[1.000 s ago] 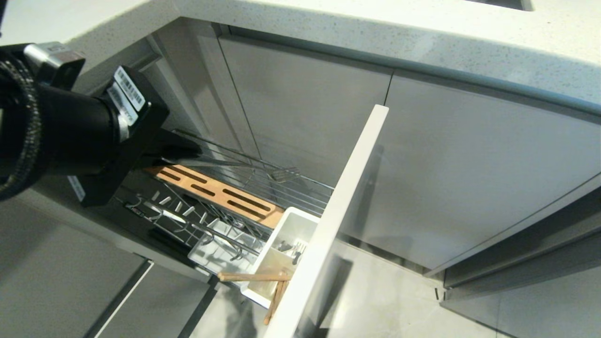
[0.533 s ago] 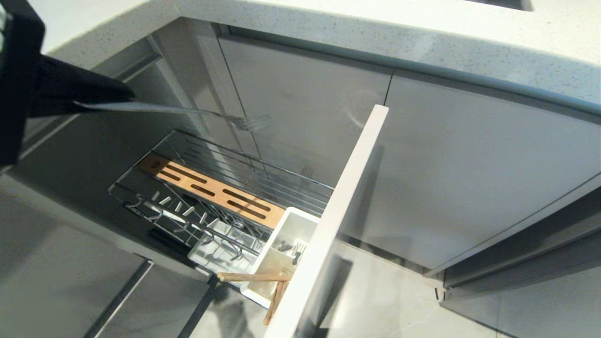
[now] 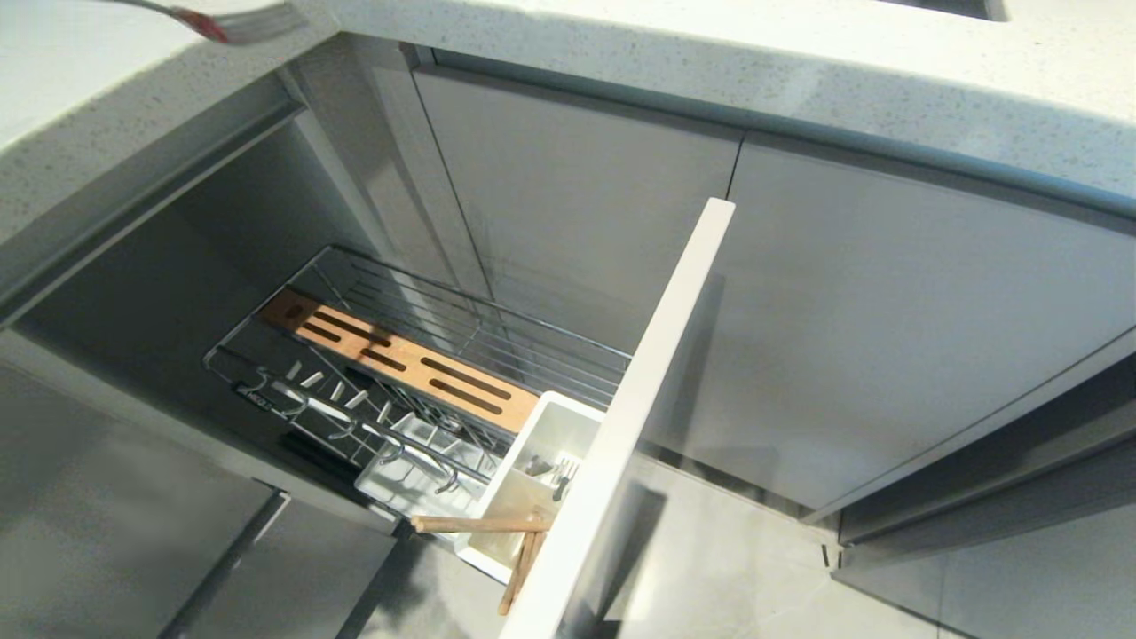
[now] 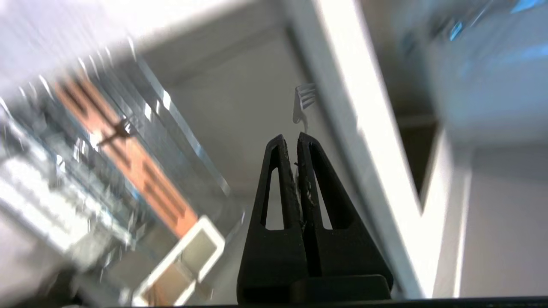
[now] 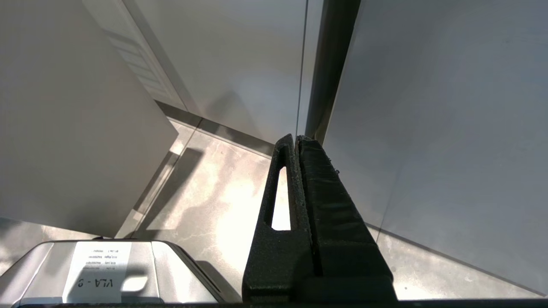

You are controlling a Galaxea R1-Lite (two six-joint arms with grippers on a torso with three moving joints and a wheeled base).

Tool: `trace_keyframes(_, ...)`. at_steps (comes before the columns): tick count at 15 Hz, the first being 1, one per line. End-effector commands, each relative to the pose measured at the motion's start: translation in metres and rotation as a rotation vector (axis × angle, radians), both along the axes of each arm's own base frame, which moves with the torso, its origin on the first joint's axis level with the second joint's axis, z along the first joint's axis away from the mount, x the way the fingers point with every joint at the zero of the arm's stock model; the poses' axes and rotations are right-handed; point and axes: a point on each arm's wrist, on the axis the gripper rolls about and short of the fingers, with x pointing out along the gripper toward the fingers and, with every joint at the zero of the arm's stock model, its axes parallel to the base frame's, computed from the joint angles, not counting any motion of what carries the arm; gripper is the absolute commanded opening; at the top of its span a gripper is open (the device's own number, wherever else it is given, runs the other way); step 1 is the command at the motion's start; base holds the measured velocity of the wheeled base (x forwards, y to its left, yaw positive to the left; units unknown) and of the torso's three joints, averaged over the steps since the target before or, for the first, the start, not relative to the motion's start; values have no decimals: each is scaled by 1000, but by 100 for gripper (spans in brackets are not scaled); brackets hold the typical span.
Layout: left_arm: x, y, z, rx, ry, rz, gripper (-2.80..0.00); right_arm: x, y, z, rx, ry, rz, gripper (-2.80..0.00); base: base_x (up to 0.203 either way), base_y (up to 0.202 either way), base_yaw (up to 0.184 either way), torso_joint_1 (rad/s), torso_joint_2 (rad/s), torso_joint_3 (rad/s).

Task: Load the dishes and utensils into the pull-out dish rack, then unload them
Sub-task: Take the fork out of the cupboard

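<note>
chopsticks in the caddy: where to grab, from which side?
Grip the chopsticks on the bare ends sticking out past the white caddy's front edge, coming from above on the rack's open side; the front panel blocks the other side. One lies crosswise, so pinch where they cross.

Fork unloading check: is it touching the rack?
Apart. Head view shows the fork up by the countertop, the rack well below it.

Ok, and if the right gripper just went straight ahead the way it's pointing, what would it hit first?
Most likely the dark gap between two flat grey cabinet doors. The shut right gripper points at about that seam, with nothing in between. How far off it is, the view doesn't tell.
</note>
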Motion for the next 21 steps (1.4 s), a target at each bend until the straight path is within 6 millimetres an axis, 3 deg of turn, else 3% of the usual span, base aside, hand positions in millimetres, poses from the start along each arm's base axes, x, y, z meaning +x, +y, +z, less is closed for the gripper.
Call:
trace_keyframes(1, -19, 18, 8, -26, -87, 98, -280, 0, 0, 0, 0, 2, 1, -280, 0, 0, 0, 0, 0, 0)
trace_keyframes(6, -48, 34, 21, -7, -261, 372, -280, 0, 0, 0, 0, 2, 1, -280, 0, 0, 0, 0, 0, 0)
trace_keyframes(11, -59, 30, 27, 51, -370, 709, -280, 0, 0, 0, 0, 2, 1, -280, 0, 0, 0, 0, 0, 0)
trace_keyframes(15, -40, 37, 25, 130, -422, 1073, -280, 0, 0, 0, 0, 2, 1, -280, 0, 0, 0, 0, 0, 0)
trace_keyframes(21, -3, 84, -18, 286, -471, 1359, -280, 0, 0, 0, 0, 2, 1, -280, 0, 0, 0, 0, 0, 0)
